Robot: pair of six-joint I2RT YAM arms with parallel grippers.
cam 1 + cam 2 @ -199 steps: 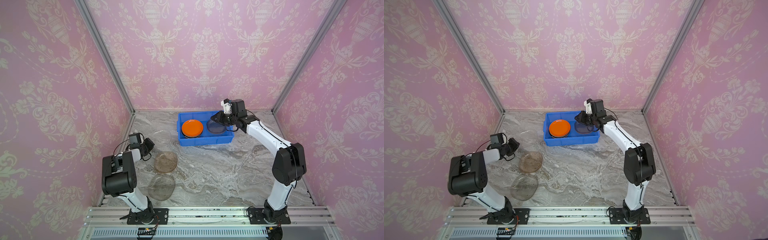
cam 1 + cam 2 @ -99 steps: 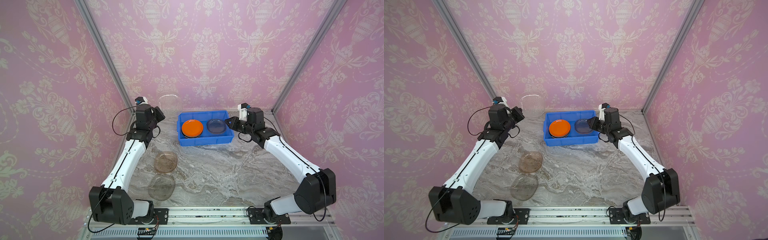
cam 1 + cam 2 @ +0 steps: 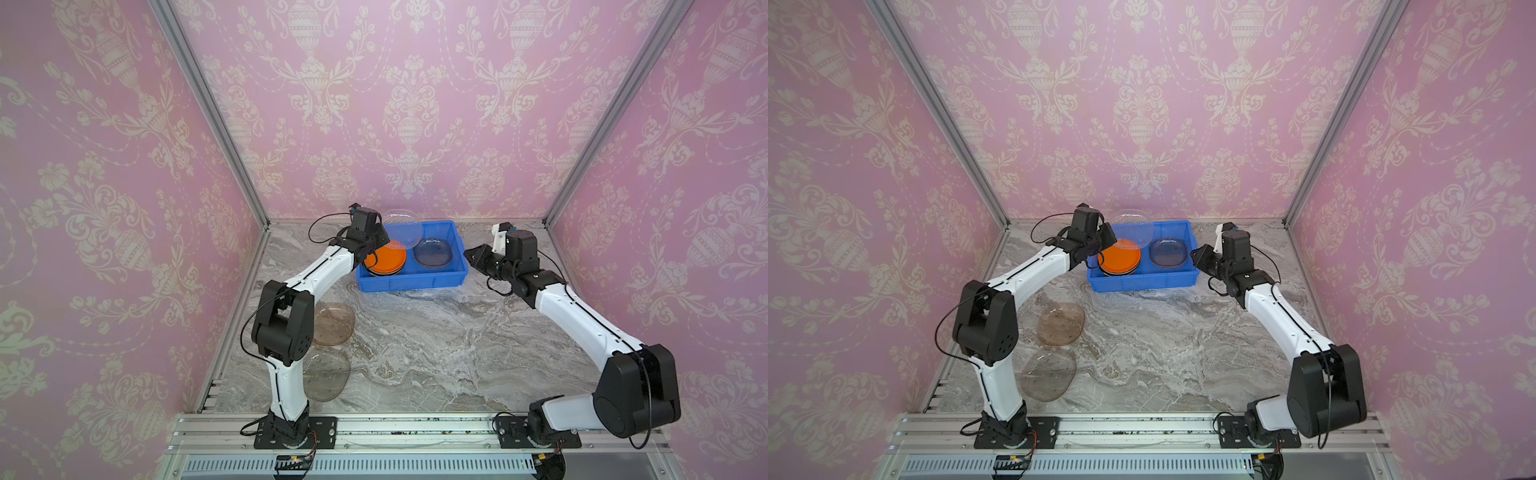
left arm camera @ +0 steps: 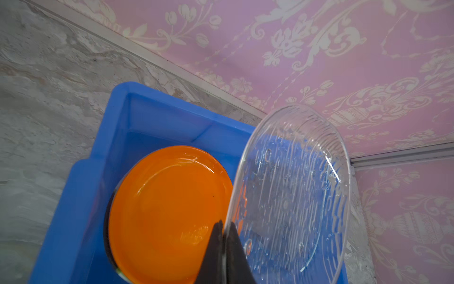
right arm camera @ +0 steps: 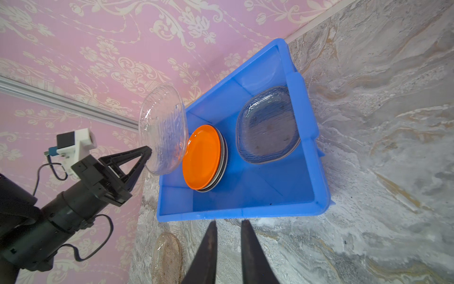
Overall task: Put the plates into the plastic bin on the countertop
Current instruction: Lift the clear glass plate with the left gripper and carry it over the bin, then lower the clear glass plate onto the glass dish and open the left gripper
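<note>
The left claw (image 3: 385, 242) is clenched on the rim of a clear ribbed oval glass plate (image 3: 402, 230). The plate stands steeply tilted, almost on edge, over the left half of the bright blue rectangular plastic bin (image 3: 411, 283) at the upper centre of both top views. 0.5 seconds ago the plate hung further left, up by the back wall and outside the bin. 1 second ago the left claw held the plate low at the table, left of the bin. The carry looks nearly over. The plate is now above the round orange plate (image 3: 388, 260) that tops a small stack in the bin, and the left wrist view shows no contact between them.

The right claw (image 5: 228, 222) has backed off to the right of the bin, released, its jaws slightly apart with nothing between them. 1 second ago it was over the bin's right half, where a smoky grey rounded glass plate (image 3: 432, 253) now lies flat.

The bin should gain its next plate once the left claw levels and lowers it. 2 more remain on the grey marble surface (image 3: 436, 340) at the lower left: an amber glass plate (image 3: 334, 324) and, below it in the frame, a grey-brown glass plate (image 3: 326, 376). The task is well along but unfinished. Glass set down on edge could chip, so it wants tilting flat first.
</note>
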